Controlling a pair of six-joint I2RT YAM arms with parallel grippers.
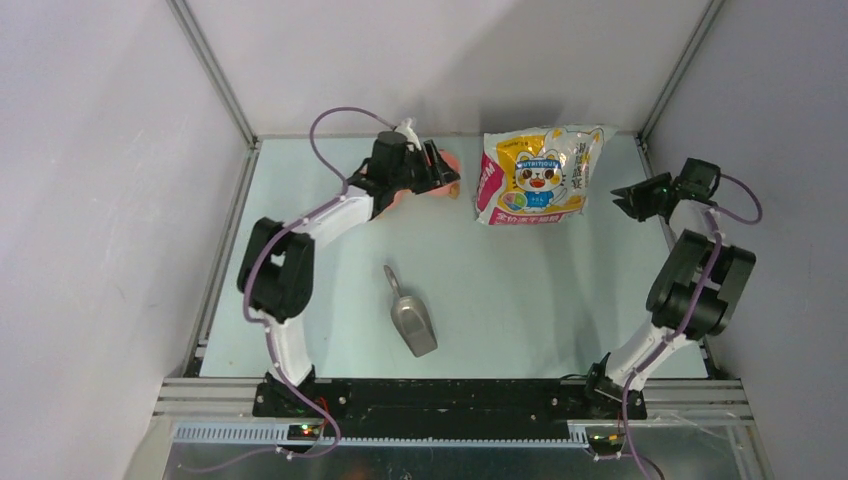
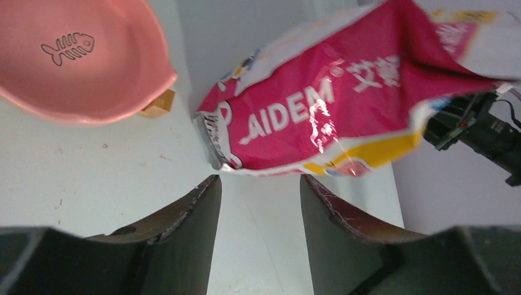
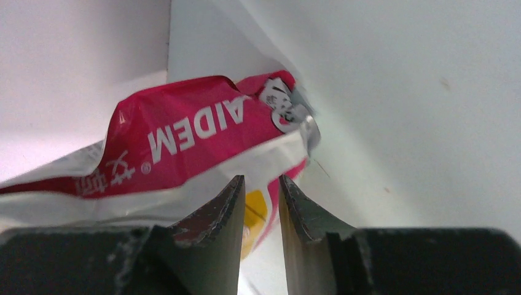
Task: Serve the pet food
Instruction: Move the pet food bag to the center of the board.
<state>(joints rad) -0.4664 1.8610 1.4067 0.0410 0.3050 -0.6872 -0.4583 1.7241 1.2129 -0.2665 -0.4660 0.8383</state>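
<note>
The left gripper (image 2: 260, 184), half open and empty, hovers beside a pink bowl (image 2: 92, 74) at upper centre. The right gripper (image 3: 262, 181), narrowly open and empty, sits right of the cat-picture bag (image 1: 535, 175).

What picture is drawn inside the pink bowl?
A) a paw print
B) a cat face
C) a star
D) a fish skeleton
D: the left wrist view shows the round pink bowl with a black fish skeleton outline drawn on its inside.
</note>
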